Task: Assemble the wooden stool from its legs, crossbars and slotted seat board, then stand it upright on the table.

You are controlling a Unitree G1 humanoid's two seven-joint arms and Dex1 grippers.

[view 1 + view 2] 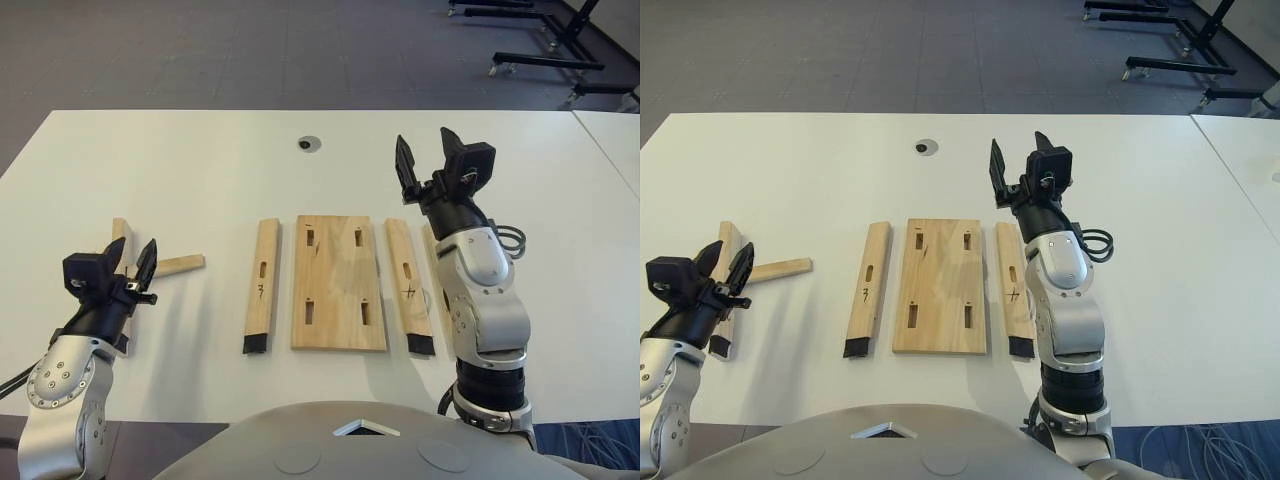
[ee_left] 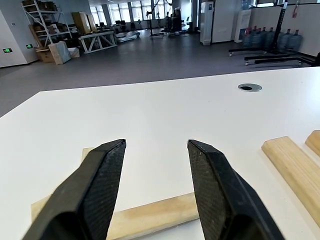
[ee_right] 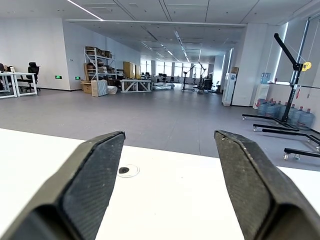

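On the white table [image 1: 200,180], seen from the head, the board [image 1: 338,282] lies flat in the middle with four slots facing up. One left leg [image 1: 263,285] and one right leg [image 1: 408,285] lie just beside its long edges, parallel to it and not touching it, each with a dark end toward the robot. A far-right leg [image 1: 433,250] lies beside the right leg, mostly hidden by the right arm. Well apart on the left side lie a far-left leg [image 1: 726,262] and a crossbar [image 1: 181,265], which meets that leg at an angle. A small round hole [image 1: 309,144] is in the table beyond the board.

The left arm comes up from the near left corner. The left gripper [image 1: 128,256] points forward over the far-left leg, with a narrow gap between its fingers and nothing held. The right forearm stands almost upright over the far-right leg. The right gripper [image 1: 424,140] is raised and points away from the robot, spread wide and empty.

From the left wrist, both dark fingers [image 2: 100,190] show with a gap between them. The crossbar lies across below them, and I cannot tell if they touch it. The left leg lies to one side.

From the right wrist, the fingers [image 3: 85,185] stand far apart above the table, with the hole seen between them.
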